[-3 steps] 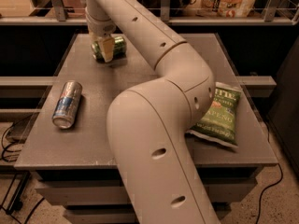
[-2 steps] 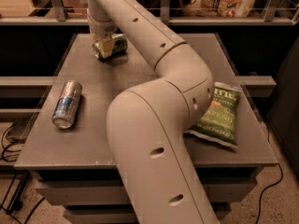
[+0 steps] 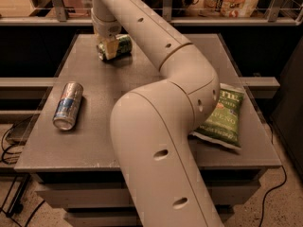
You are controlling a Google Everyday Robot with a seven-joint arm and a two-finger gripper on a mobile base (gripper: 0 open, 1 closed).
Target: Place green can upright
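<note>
The green can (image 3: pixel 122 45) lies on its side at the far left of the grey table (image 3: pixel 142 70), its length pointing right. My gripper (image 3: pixel 109 49) comes down on it from above at the end of the long beige arm (image 3: pixel 161 56). A pale finger (image 3: pixel 110 50) crosses the can's left part, and the gripper looks shut on the can. The can's left end shows just left of the finger.
A silver-and-blue can (image 3: pixel 67 105) lies on its side at the table's left front. A flat green chip bag (image 3: pixel 223 115) lies at the right edge. The arm's large elbow covers the table's middle front. A shelf with railings and packaged goods stands behind the table.
The gripper has shifted slightly at the green can. The can now shows more of its length to the right and lies closer to level. The other things have not moved.
</note>
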